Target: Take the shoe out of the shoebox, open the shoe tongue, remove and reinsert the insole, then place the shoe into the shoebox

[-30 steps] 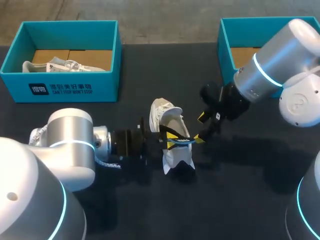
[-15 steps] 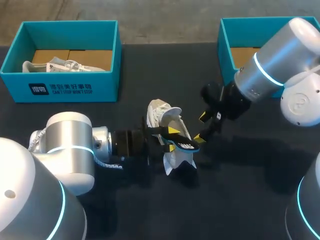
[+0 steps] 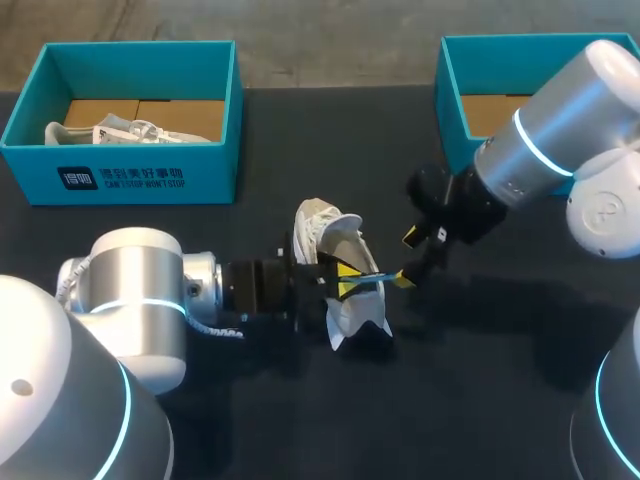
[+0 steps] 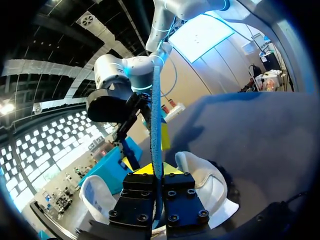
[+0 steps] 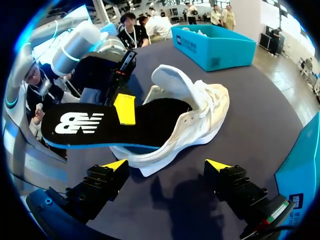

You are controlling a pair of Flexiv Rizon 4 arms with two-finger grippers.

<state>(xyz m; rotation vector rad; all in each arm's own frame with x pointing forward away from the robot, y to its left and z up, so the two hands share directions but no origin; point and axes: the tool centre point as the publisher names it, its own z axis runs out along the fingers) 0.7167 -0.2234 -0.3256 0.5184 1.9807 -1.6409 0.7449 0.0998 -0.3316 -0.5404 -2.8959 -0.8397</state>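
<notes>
The dark table [image 3: 480, 400] is lit evenly and softly from overhead. Soft shadows are cast on it beneath the shoe [image 3: 330, 230] and nearer than the right arm [image 3: 560, 130], whose pale shell is marked by mild glare. In the left wrist view, strong overhead light is seen beyond the insole [image 4: 156, 125].

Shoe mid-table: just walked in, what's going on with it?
The left gripper is shut on the black insole. One end of the insole sits inside the white shoe on the table, and the rest sticks out of the opening. The right gripper is open close to the shoe, holding nothing.
</notes>
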